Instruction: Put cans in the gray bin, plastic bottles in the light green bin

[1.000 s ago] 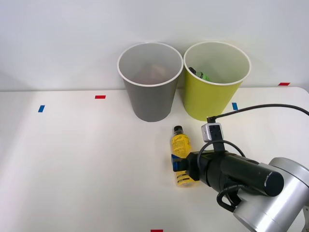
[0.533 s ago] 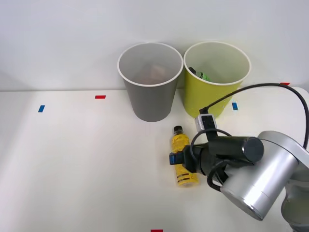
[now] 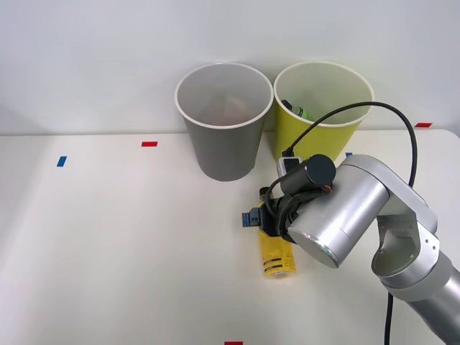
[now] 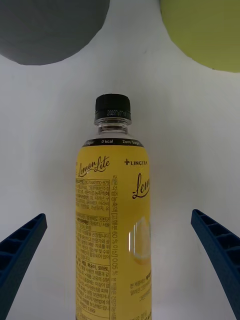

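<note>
My end effector (image 4: 120,265) is spread wide around the slim yellow plastic bottle (image 4: 114,235); I read "Lemon Lite", "LINGTEA", "0 kcal".

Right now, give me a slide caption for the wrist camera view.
Open right gripper straddling the yellow bottle lying on the white table, gray bin and light green bin beyond.

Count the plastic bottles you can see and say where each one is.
2. A yellow bottle lies on the table in front of the bins, between the right gripper's open fingers. A green one sits inside the light green bin. More may be hidden in the bins.
</note>
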You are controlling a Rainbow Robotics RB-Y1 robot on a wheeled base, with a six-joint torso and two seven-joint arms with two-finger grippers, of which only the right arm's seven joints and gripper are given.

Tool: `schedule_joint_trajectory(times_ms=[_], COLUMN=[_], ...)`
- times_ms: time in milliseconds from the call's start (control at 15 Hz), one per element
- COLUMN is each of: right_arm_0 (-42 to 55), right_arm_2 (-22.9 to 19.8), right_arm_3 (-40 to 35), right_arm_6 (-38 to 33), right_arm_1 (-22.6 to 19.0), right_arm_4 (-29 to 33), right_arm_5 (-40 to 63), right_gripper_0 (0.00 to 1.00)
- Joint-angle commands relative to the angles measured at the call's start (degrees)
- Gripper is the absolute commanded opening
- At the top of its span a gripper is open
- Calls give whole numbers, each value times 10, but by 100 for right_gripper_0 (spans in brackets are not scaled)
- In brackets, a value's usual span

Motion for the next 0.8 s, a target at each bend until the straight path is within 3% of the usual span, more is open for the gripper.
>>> schedule_joint_trajectory(times_ms=[67,533,800], right_arm_0=[-11,-31,-69], right_arm_2=[0,-15,-15], right_arm_3=[31,90,167], right_arm_6=[3,7,12], right_arm_1=[4,50,86], right_arm_4=[-12,-1,23], right_arm_5=[0,-1,-1], right_gripper_0=[100,100,100])
